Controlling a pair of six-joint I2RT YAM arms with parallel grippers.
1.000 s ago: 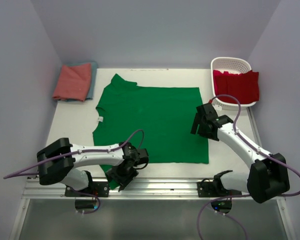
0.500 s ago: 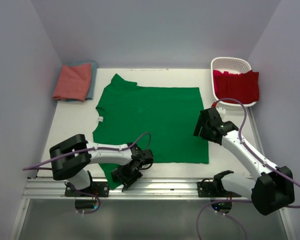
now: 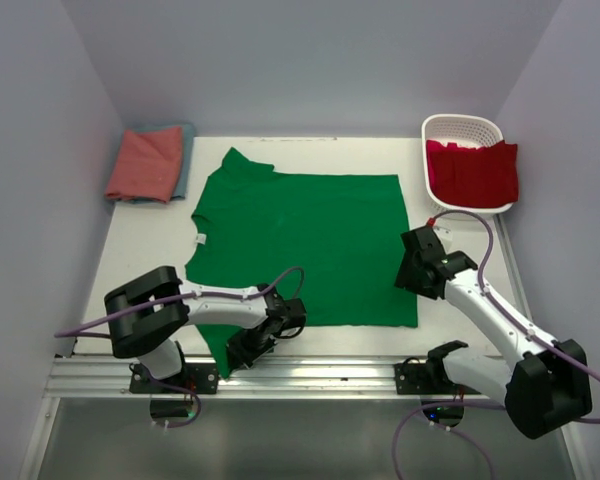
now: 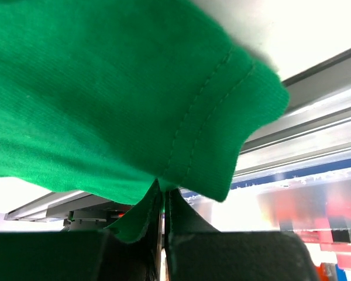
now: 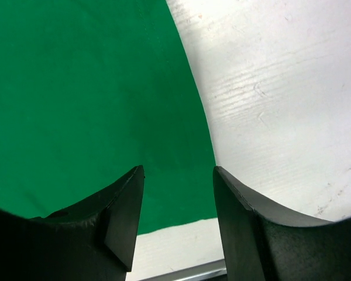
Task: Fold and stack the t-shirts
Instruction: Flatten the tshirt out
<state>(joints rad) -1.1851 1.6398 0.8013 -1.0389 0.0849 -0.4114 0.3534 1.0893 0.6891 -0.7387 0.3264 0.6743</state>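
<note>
**Green t-shirt [image 3: 300, 240], spread flat**

It lies mid-table [image 3: 140, 255]. Left gripper [image 4: 162, 202]: clamped on the sleeve hem at the near edge. Right gripper [image 5: 178, 199]: jaws apart over the shirt's near right corner, grasping nothing.

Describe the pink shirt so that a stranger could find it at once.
Go to the far left corner of the white table, beyond the spread green t-shirt. Of two folded shirts stacked there, the salmon-pink t-shirt is the upper one; only an edge of the teal-blue t-shirt shows beneath.
</note>
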